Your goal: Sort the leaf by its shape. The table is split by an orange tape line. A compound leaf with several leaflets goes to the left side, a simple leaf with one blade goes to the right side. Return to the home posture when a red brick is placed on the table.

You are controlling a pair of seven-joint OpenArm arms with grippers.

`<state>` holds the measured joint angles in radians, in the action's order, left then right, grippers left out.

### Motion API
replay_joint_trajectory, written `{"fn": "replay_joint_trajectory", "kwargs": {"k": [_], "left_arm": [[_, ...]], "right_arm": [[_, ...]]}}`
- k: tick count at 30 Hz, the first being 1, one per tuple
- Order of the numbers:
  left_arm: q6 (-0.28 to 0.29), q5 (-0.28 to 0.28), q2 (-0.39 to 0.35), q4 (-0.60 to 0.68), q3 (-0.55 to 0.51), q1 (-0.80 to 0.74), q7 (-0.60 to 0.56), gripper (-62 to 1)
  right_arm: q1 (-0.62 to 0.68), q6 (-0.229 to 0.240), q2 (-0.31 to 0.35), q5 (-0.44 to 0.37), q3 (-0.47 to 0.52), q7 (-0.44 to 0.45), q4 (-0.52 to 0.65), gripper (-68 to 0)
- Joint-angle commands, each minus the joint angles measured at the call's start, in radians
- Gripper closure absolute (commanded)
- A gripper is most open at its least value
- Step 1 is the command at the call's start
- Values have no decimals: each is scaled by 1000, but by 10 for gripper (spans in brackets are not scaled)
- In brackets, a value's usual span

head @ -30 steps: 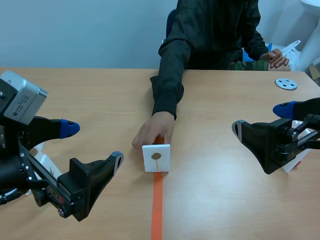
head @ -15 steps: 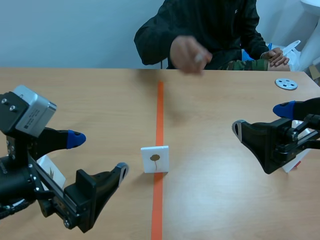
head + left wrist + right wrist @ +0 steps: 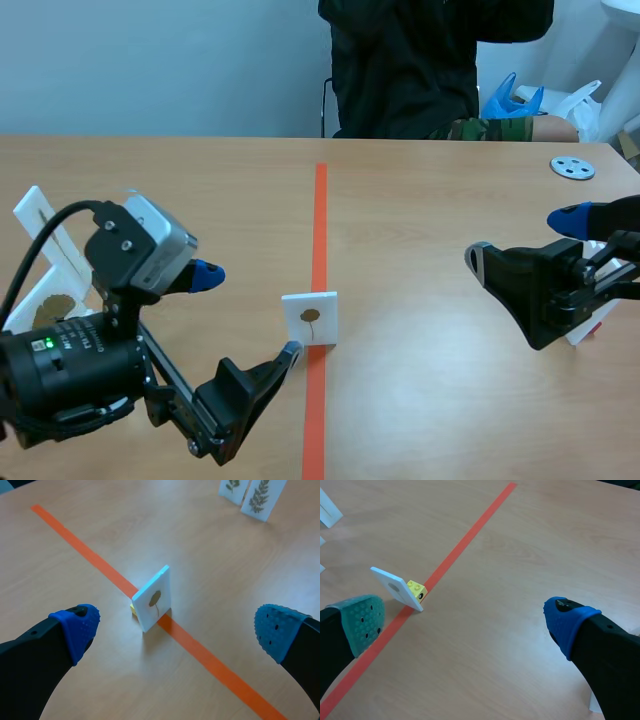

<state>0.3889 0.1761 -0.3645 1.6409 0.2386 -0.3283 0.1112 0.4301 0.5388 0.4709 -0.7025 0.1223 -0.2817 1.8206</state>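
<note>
Table (image 3: pixel 440 400): wooden, split by an orange tape line (image 3: pixel 319 220) running up from bottom centre.
Person (image 3: pixel 420 70): top centre, in dark clothing.
Left arm (image 3: pixel 80 365): lower left, low, angled toward centre. The left gripper (image 3: pixel 248 315) is spread wide, its lower fingertip just beside the leaf card (image 3: pixel 311 317).
Right gripper (image 3: pixel 524 238): right edge, spread wide, well apart from the leaf card.
Leaf card: white, upright on the tape at centre. It bears one small single-blade leaf and has a yellow brick (image 3: pixel 416 590) behind it.
Other cards (image 3: pixel 35 215): left edge.
Grey disc (image 3: pixel 572 168): upper right.
</note>
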Motion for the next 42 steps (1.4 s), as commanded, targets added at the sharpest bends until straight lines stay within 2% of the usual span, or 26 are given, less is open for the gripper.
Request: {"fn": "replay_joint_trajectory", "kwargs": {"k": [1, 4, 13, 18, 28, 34, 36, 42], "left_arm": [[-3, 13, 27, -31, 5, 32, -40, -623], [-2, 7, 58, -109, 22, 87, -71, -623], [-3, -124, 121, -317, 96, 240, -169, -623], [-6, -166, 129, -427, 133, 309, -232, -623], [-13, -169, 185, -627, 148, 407, -304, -623], [-14, -170, 223, -706, 157, 441, -343, -623], [-34, -170, 234, -730, 167, 453, -352, -623], [-45, -170, 253, -804, 189, 493, -355, -623]], "right_arm": [[-9, 0, 0, -3, 12, 18, 14, -679], [-9, 0, 0, -3, 12, 18, 14, -679], [-9, 0, 0, 4, 12, 18, 14, -679], [-9, 0, 0, 4, 12, 19, 14, -679], [-9, 0, 0, 4, 12, 19, 14, -679], [-9, 0, 0, 4, 12, 19, 14, -679], [-9, 0, 0, 4, 12, 18, 14, -679], [-9, 0, 0, 4, 12, 18, 14, -679]]}}
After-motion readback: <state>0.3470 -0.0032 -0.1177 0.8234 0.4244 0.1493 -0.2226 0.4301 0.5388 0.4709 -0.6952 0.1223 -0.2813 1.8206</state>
